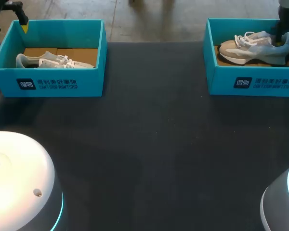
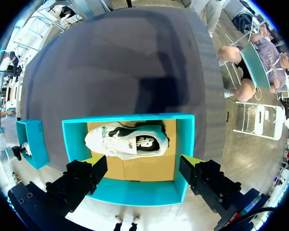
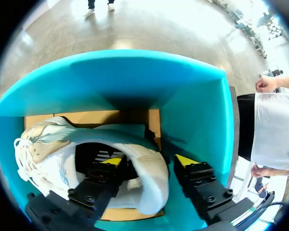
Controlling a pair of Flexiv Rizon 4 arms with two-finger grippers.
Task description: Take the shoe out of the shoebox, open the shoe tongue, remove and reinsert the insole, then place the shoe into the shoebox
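1. The left shoebox (image 1: 53, 84) stands at the upper left of the head view, on the dark table (image 1: 149, 144). A pale shoe (image 1: 53, 61) rests on its sole in it.
2. The left gripper (image 2: 142, 168) hangs above one wall of this box, spread wide and holding nothing.
3. The right shoebox (image 1: 253, 72) stands at the upper right, and the second shoe (image 1: 253, 48) rests inside on its sole.
4. The right gripper (image 3: 149, 161) is spread around this shoe's heel. One finger is inside the opening and the other is outside, with a thin dark gap beside it.
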